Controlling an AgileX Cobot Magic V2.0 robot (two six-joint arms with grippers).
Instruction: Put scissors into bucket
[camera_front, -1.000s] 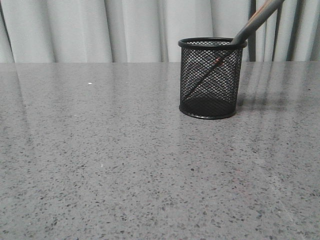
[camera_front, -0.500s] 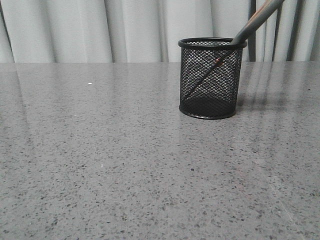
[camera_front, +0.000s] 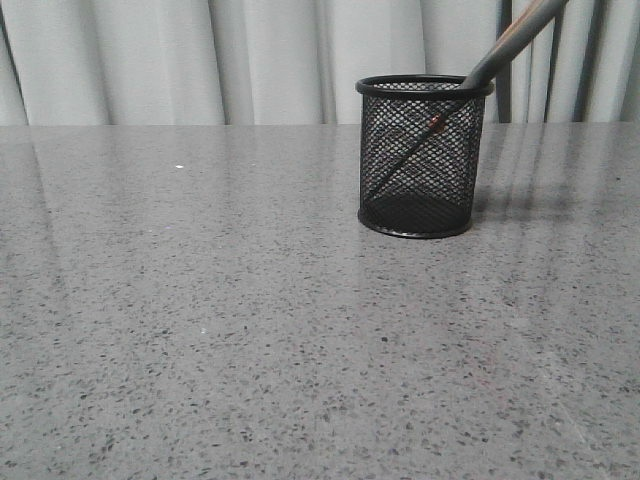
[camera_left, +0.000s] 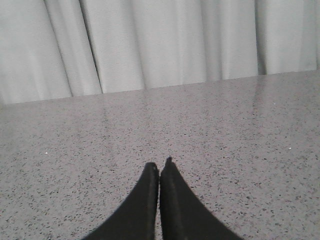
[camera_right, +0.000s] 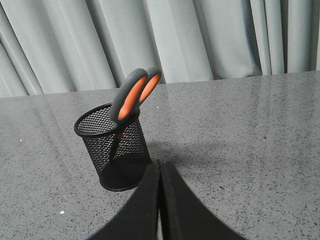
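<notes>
One bucket (camera_right: 114, 146), one scissors (camera_right: 131, 100) inside, handles leaning over rim, just beyond my right fingers (camera_right: 150, 200), clenched, empty. Left fingers (camera_left: 172, 200) clenched over bare table (camera_left: 240, 130).

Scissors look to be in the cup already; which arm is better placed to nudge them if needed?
Right. Its tool faces the cup and scissors; the left tool sees only bare table.
</notes>
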